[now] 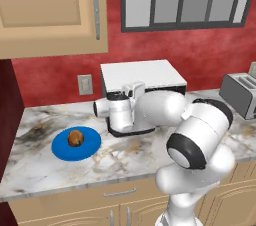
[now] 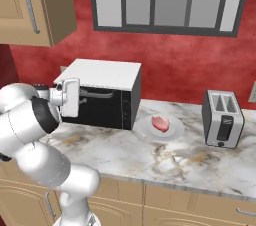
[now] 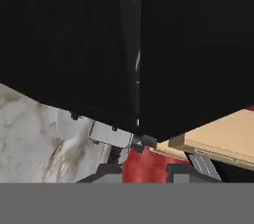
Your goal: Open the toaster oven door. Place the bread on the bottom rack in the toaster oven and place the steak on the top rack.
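Observation:
The toaster oven stands at the back of the counter, a black box with a white top. The toaster oven door is closed, and its grey bar handle runs along the top edge. My gripper is at the handle's left end, with the fingertips in front of the bar. Whether the tips touch the bar is unclear. The bread lies on a blue plate left of the oven. The steak lies on a white plate to its right.
A silver slot toaster stands at the right end of the marble counter. A wall cabinet hangs above the left side and a window is above the oven. My own arm hides the oven's front in the left base view.

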Controlling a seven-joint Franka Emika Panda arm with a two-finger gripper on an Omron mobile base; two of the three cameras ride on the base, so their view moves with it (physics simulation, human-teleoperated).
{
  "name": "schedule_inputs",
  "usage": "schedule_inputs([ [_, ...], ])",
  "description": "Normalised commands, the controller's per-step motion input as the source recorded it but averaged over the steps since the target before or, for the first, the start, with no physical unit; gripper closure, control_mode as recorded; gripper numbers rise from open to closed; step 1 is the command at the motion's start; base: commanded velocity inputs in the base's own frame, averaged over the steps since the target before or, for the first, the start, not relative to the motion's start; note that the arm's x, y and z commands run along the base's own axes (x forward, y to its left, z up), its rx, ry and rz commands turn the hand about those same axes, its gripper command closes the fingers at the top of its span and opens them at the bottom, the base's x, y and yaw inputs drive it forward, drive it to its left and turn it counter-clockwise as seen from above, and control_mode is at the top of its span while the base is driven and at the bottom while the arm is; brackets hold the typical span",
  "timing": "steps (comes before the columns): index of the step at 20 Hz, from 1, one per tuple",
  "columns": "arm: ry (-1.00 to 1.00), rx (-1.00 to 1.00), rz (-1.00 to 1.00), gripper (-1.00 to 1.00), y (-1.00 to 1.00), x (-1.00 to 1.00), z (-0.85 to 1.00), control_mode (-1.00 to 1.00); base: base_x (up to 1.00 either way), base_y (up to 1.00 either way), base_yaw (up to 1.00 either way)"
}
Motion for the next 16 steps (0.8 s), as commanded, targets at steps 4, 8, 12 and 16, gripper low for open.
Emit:
schedule_inputs([
  [4,0.64,0.07,0.06,1.00,0.14,-0.98,-0.06,-1.00,0.00,0.00,0.00],
  [8,0.76,0.01,0.07,1.00,0.02,-1.00,-0.38,-1.00,0.00,0.00,0.00],
  [12,0.87,-0.07,0.00,1.00,0.00,-1.00,-0.49,-1.00,0.00,0.00,0.00],
  [16,0.62,-0.07,0.06,1.00,0.02,-0.76,-0.36,-1.00,0.00,0.00,0.00],
])
